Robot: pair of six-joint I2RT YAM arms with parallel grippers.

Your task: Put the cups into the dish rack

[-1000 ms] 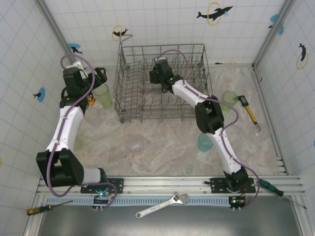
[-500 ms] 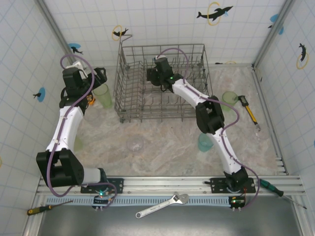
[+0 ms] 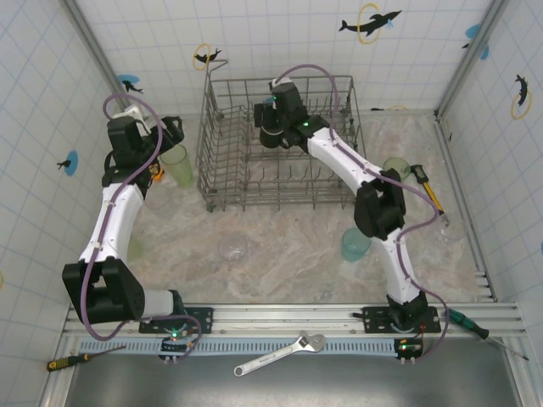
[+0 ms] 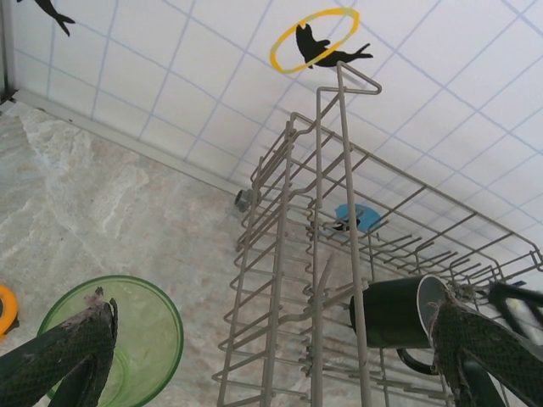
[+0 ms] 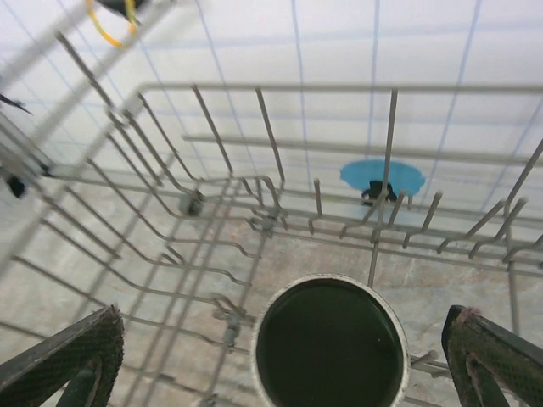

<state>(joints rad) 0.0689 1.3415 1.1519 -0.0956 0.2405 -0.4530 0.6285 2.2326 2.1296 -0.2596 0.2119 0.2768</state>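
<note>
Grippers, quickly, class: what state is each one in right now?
Left gripper: open, empty, near a green cup.
Right gripper: open, empty, over a black mug in the rack.

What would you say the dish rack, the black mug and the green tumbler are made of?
Dish rack: thin grey wire, evenly matte, likely coated metal. Black mug: opaque, pale rim, perhaps ceramic or enamel. Green tumbler: translucent, probably plastic, possibly glass.
</note>
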